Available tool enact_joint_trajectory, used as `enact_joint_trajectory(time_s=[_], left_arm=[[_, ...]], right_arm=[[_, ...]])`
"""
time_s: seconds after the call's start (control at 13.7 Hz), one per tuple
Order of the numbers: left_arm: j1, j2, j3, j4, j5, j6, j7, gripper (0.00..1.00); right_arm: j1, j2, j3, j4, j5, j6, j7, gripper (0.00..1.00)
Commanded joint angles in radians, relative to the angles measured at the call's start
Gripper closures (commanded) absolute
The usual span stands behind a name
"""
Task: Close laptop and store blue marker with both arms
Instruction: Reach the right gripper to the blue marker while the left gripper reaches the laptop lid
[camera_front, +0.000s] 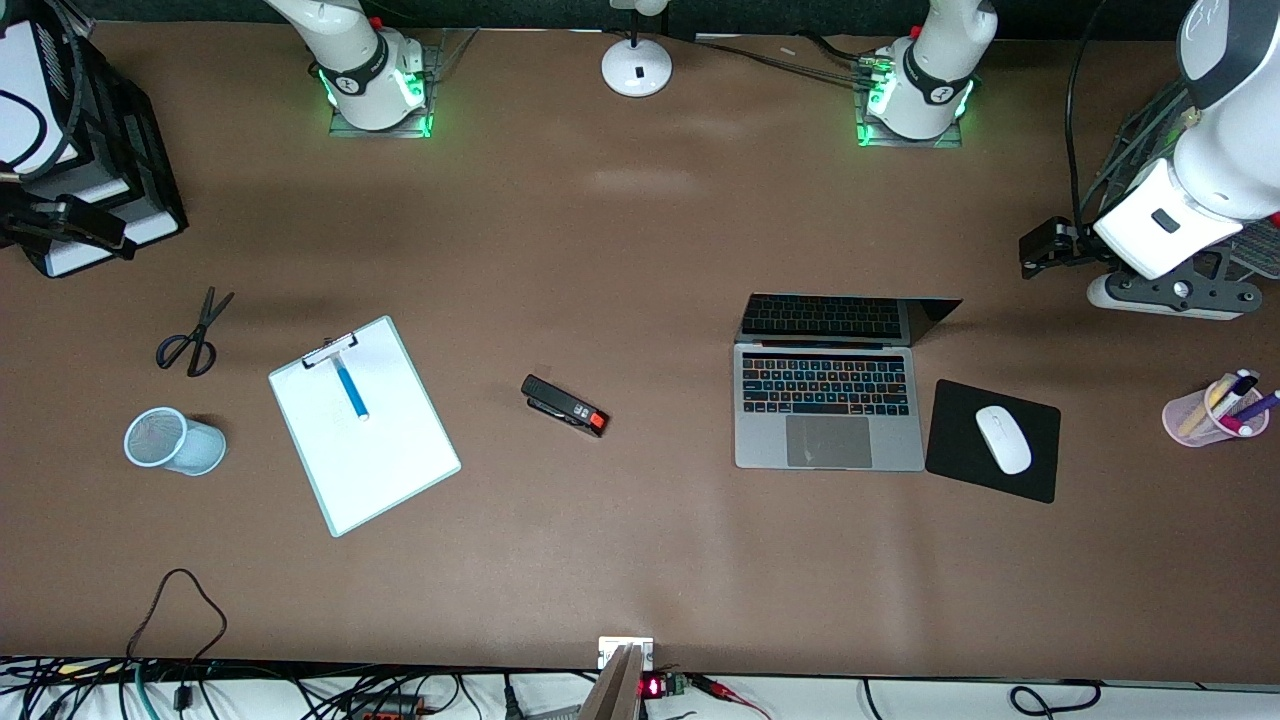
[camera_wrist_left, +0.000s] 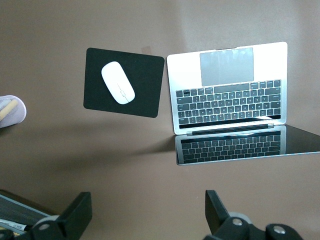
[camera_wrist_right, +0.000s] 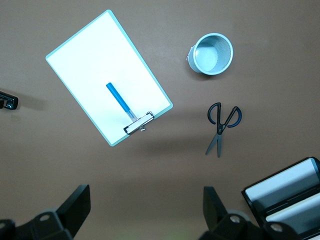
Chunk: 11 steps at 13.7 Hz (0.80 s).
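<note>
My left gripper (camera_wrist_left: 145, 220) and right gripper (camera_wrist_right: 142, 215) hang spread wide, holding nothing. The laptop (camera_front: 828, 410) stands open beside the mouse pad (camera_front: 994, 440). The blue marker (camera_front: 351, 391) lies on the clipboard (camera_front: 364, 425); mesh cup (camera_front: 172, 441) holds nothing, pink cup (camera_front: 1208, 418) holds pens.

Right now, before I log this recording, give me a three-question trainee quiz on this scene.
1. True or false: the slim silver-grey laptop is already closed.
2. What does the short sky-blue marker lie on? A) the black mouse pad B) the white clipboard C) the pale blue mesh cup
3. Fill in: the white mouse rests on the ____.

Key
1. False. Its lid stands up and the keys show.
2. B. It lies just below the metal clip.
3. Black mouse pad, beside the laptop toward the left arm's end. Both the left gripper and right gripper hang open, holding nothing.
</note>
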Motion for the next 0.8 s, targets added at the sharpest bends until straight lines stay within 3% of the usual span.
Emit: enact_joint_trajectory(time_s=[0.0,0.29,0.51,0.58,0.66,0.73], left_arm=[[0.005,0.017,-0.001,0.036,-0.009,-0.024,0.020,0.00],[0.001,0.054,-0.003,0.038,-0.009,-0.024,0.011,0.00],[0.005,0.073,-0.003,0.048,-0.009,-0.023,0.019,0.00],[0.005,0.085,-0.001,0.053,-0.011,-0.020,0.013,0.14],[0.005,0.086,-0.001,0.057,-0.009,-0.021,0.013,0.39],[0.004,0.083,-0.003,0.051,-0.011,-0.027,-0.008,0.53]], right_arm=[[-0.002,-0.006,-0.001,-0.001,-0.003,0.007,0.012,0.00],[0.004,0.020,0.001,-0.004,0.010,0.036,0.013,0.00],[0.007,0.108,0.001,-0.006,0.020,0.108,0.015,0.00],[0.007,0.136,0.001,-0.006,0.048,0.140,0.013,0.00],[0.009,0.164,0.001,-0.004,0.051,0.163,0.012,0.00],[0.009,0.185,0.001,-0.004,0.051,0.177,0.012,0.00]])
